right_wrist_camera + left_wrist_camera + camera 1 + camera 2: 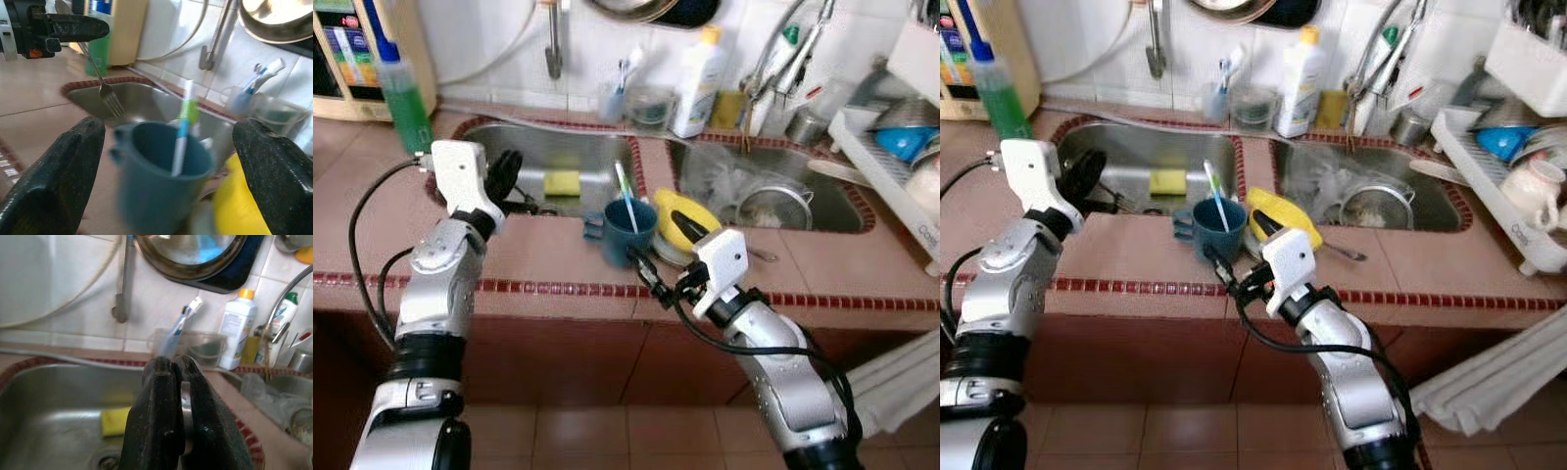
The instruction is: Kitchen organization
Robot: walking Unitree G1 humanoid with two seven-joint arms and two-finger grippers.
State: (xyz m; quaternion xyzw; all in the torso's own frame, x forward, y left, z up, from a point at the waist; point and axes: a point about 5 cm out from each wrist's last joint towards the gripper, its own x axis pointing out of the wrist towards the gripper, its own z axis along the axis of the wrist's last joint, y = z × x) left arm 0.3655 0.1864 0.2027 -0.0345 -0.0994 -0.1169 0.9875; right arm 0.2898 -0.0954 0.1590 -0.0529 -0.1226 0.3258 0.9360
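While right end effector [166, 161] gapes, left end effector [506, 176] clamps fork [105, 93], blue mug [625, 231] holds 1 toothbrush [625, 186]

Even daylight (wrist views blurred)

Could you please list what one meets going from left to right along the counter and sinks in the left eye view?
Green bottle → left end effector → yellow sponge → blue cup → yellow item → metal strainer → dish rack.
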